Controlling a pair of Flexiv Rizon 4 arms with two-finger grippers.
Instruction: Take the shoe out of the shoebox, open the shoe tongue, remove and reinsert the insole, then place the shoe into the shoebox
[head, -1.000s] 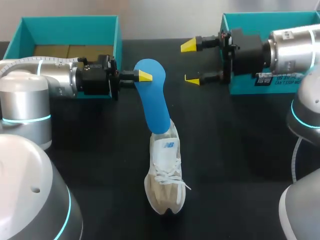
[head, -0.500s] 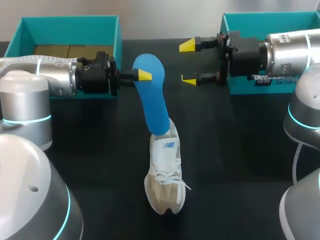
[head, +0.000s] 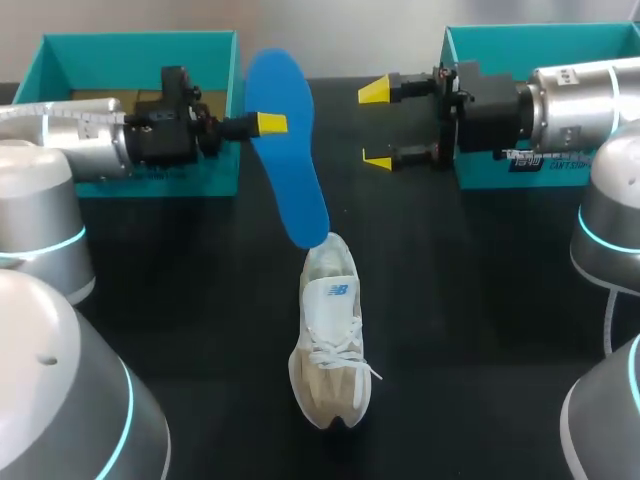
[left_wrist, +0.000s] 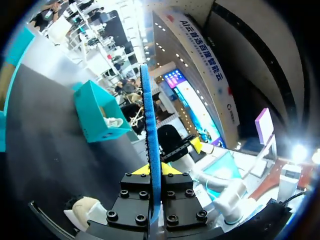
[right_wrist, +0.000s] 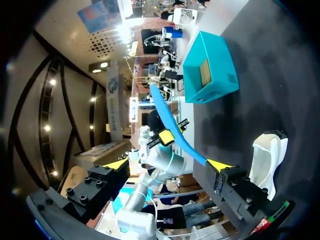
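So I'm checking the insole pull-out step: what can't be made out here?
- Head view: whether the insole is fully out of the shoe; its lower tip overlaps the heel.
- Head view: the right box's inside, covered by the right arm.
- Left wrist view: most of the shoe, behind the left gripper's body.

A cream-white laced shoe (head: 328, 345) stands upright on its sole mid-table, toe nearest the camera. A blue insole (head: 287, 150) slants up from its heel opening, pinched near its top end by the left gripper (head: 270, 123). An open teal shoebox (head: 140, 45) sits at the far left, another teal box (head: 480, 40) far right.
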